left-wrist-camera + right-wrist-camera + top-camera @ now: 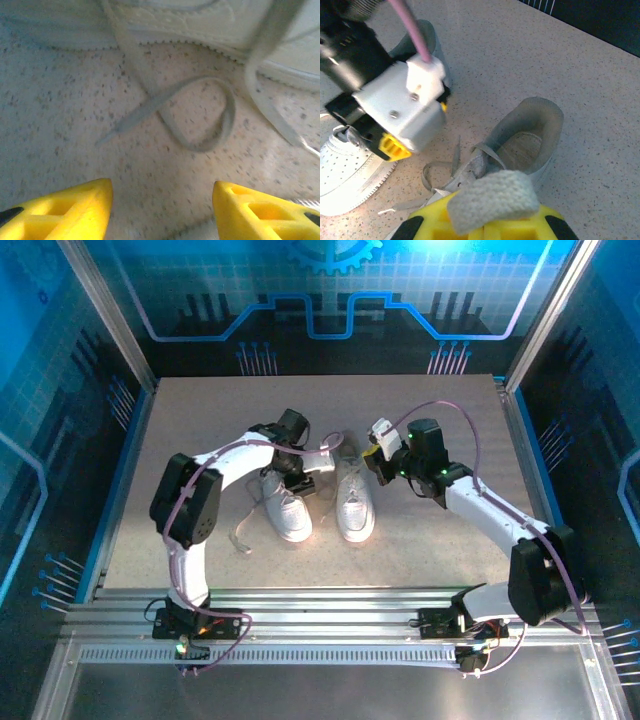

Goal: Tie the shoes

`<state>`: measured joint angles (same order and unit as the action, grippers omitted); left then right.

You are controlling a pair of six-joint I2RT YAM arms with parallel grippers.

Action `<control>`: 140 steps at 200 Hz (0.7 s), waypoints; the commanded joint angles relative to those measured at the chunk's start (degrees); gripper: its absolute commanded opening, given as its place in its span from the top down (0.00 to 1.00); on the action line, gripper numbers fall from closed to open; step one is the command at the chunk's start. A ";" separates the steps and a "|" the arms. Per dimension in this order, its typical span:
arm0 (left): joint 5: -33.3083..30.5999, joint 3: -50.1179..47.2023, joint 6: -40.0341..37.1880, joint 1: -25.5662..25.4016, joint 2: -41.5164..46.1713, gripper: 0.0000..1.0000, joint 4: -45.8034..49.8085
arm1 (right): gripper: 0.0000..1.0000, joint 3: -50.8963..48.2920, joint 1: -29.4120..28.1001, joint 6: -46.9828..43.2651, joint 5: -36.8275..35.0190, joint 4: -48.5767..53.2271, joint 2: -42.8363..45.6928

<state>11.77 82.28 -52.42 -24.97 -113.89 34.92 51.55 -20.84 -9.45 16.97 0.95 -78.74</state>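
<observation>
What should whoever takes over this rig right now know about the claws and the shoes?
Left claw: open, empty, above a loose lace loop on the table beside the left-hand shoe.
Right claw: shut on a lace strip, by the right-hand shoe.
Both shoes lie side by side mid-table, toes toward the arms.
Done: no bow visible on either.
Left: tie both.

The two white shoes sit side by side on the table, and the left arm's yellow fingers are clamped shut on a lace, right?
Not quite. The left wrist view shows the left gripper open, its yellow fingers apart with nothing between them; a lace loop lies loose on the table. The white shoes do sit side by side.
</observation>
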 commanded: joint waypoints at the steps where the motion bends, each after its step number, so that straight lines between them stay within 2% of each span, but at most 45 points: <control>1: 1.24 5.03 -2.23 -1.28 -3.94 0.43 3.10 | 1.00 0.15 0.22 0.14 1.06 1.32 1.42; 73: 1.52 15.09 -3.31 -2.44 -16.30 0.44 11.03 | 1.00 -0.49 0.37 -1.09 0.30 2.17 2.19; 89: 1.82 15.63 -3.35 -2.44 -17.49 0.55 12.48 | 1.00 -0.40 0.46 -1.27 0.16 2.19 2.12; 106: 2.40 15.47 -3.05 -2.37 -17.17 0.84 13.43 | 1.00 -0.23 0.60 -1.35 0.08 2.39 2.14; 116: 2.38 15.16 -2.79 -2.28 -16.33 0.96 13.84 | 1.00 -0.14 0.69 -1.44 0.01 2.39 2.14; 122: 2.41 14.88 -2.69 -2.19 -15.63 1.00 13.84 | 1.00 -0.13 0.71 -1.45 -0.02 2.42 2.10; 140: 3.17 13.30 -1.70 -1.27 -12.16 1.00 12.82 | 1.00 0.21 0.87 -1.53 -0.08 2.56 1.93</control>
<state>15.11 97.78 -55.33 -26.70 -127.87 43.86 51.46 -20.82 -10.17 16.91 2.46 -78.02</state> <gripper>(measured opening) 0.053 0.040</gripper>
